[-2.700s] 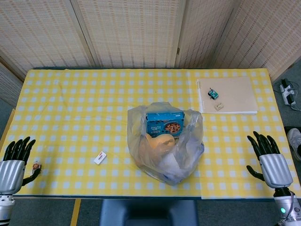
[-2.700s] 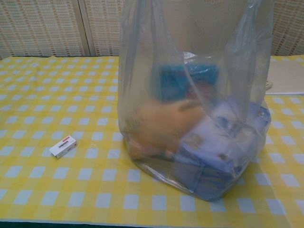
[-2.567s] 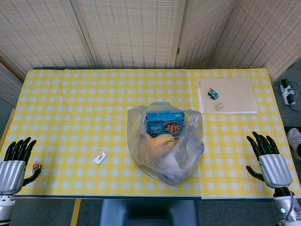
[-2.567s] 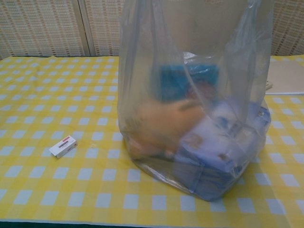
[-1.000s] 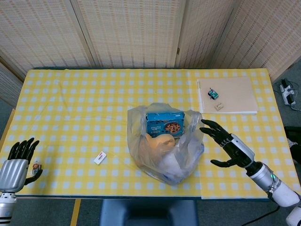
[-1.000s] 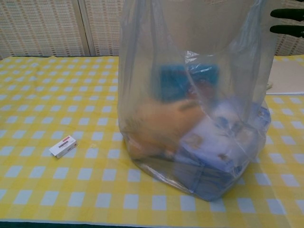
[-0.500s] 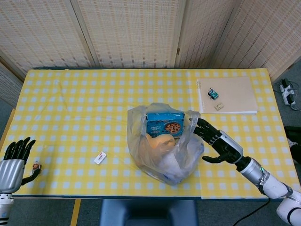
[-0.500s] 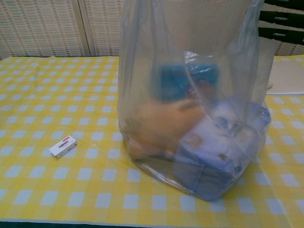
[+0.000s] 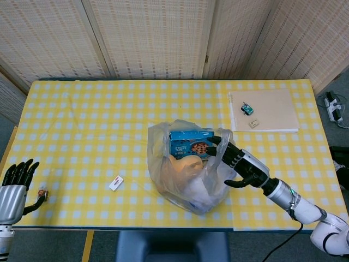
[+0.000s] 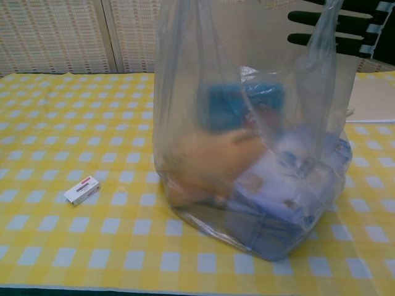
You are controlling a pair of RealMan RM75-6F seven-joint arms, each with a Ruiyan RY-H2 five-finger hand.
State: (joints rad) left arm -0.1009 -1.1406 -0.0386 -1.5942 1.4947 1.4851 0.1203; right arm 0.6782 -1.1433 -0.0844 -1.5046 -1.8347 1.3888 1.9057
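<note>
Plastic bag (image 9: pixel 191 166): right robot hand (image 9: pixel 240 164) spread wide, fingertips touching its rim; holding nothing.

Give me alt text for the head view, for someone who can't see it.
From above: the right hand, fingers spread, reaches into the mouth of a clear plastic bag holding a blue box, mid-table on a yellow checked cloth. The left hand rests open at the near left corner; a small white box lies left of the bag.

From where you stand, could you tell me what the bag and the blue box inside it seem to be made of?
The bag looks like thin clear plastic film: its contents show through and it creases softly. The blue box inside looks like printed cardboard, flat-faced with a picture. The right hand reaches at the bag's rim.
</note>
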